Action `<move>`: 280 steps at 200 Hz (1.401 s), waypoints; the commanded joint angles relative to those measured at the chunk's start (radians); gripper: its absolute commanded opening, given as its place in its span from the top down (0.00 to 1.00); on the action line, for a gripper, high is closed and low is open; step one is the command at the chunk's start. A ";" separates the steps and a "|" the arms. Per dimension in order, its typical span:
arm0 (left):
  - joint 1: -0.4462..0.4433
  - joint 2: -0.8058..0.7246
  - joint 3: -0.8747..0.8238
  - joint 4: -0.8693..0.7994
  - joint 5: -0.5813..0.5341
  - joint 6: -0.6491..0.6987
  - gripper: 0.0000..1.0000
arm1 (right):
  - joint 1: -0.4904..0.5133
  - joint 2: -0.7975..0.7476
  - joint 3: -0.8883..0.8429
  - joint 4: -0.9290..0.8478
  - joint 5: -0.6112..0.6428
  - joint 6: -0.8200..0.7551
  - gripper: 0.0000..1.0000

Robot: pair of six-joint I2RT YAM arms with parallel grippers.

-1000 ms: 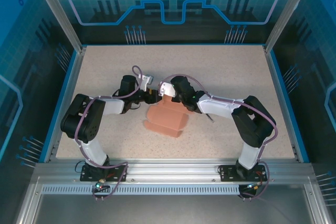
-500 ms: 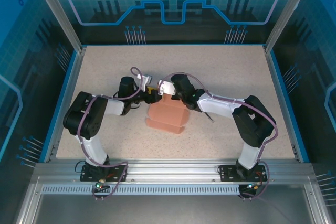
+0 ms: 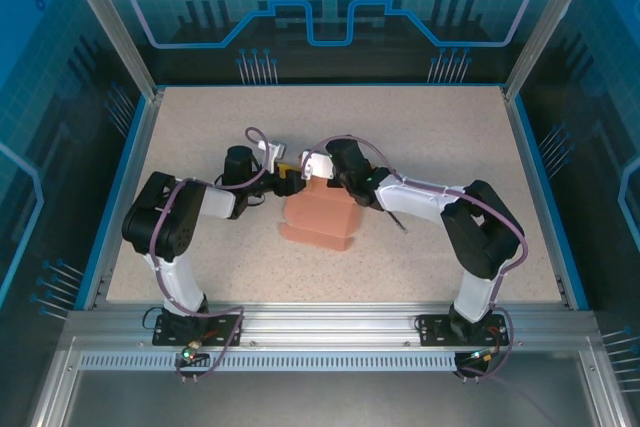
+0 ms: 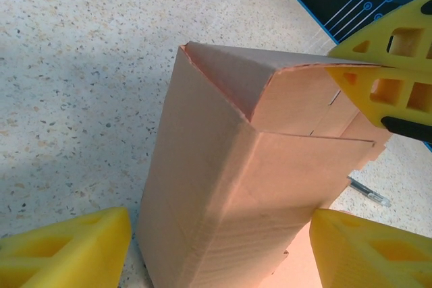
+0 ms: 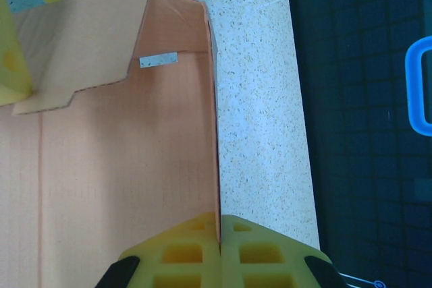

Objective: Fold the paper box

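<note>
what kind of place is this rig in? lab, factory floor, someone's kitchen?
Most likely a robotics lab test cell: an aluminium rail frame carries the left arm and right arm, blue printed panels wall in a speckled table, and a pink paper box is the workpiece.

Above the aluminium rail (image 3: 320, 332), the left arm (image 3: 158, 227) and right arm (image 3: 480, 232) show black joints, white shells and looping purple-grey cables. The left gripper (image 4: 219, 217) and right gripper (image 5: 219, 217) carry yellow moulded fingers (image 4: 64, 251) with square cut-outs.
</note>
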 commanded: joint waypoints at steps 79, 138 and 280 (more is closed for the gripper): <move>0.047 0.031 -0.001 0.096 0.068 -0.074 0.34 | -0.036 0.014 0.052 -0.059 -0.063 -0.002 1.00; 0.044 0.047 0.029 0.041 0.062 -0.069 0.39 | -0.041 0.014 0.062 -0.065 -0.072 -0.002 1.00; 0.014 0.071 0.072 -0.010 0.041 -0.014 0.46 | -0.016 0.024 -0.029 0.024 -0.010 -0.026 1.00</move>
